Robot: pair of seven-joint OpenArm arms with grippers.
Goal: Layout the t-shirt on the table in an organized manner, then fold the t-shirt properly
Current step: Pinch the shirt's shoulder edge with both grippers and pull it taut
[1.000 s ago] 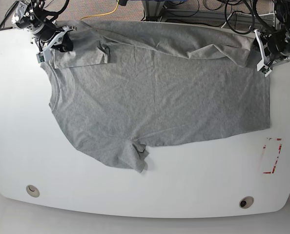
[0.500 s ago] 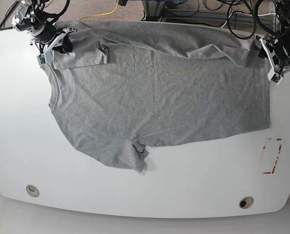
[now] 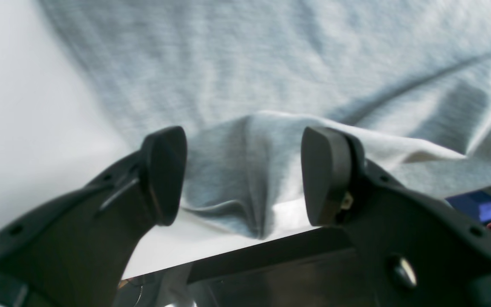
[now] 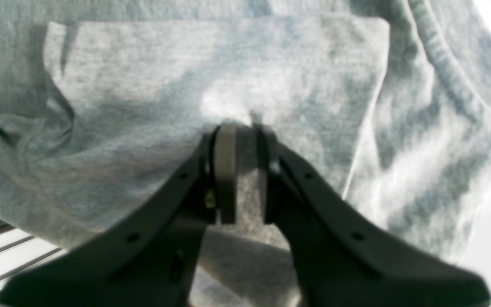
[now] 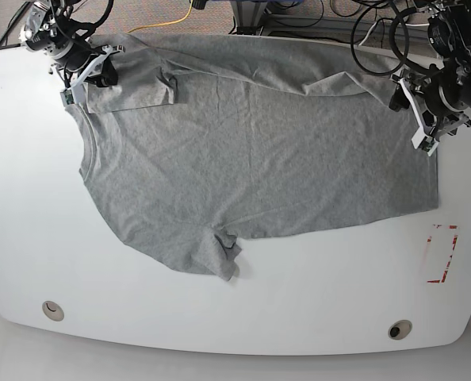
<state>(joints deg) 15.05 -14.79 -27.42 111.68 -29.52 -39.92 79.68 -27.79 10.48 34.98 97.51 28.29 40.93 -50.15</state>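
Note:
The grey t-shirt (image 5: 251,159) lies spread across the white table (image 5: 61,262), with one sleeve folded at the near side and its far edge rumpled. My right gripper (image 5: 81,87) is at the far left corner, shut on a fold of the t-shirt (image 4: 186,85) near the sleeve and collar; in the right wrist view the right gripper (image 4: 245,170) pinches cloth between its pads. My left gripper (image 5: 420,119) hovers over the shirt's far right corner. In the left wrist view the left gripper (image 3: 245,177) is open, with a loose hump of the t-shirt (image 3: 271,64) lying between the fingers, unclamped.
A red tape mark (image 5: 442,254) sits on the table at the near right. Two round grommet holes (image 5: 53,309) (image 5: 400,329) are near the front edge. Cables (image 5: 378,24) hang beyond the far edge. The table edge (image 3: 228,251) runs just behind the left gripper.
The left gripper has opened and let go of the shirt's far right corner, swinging out right and then back left over the cloth. The right gripper keeps its hold, barely moved.

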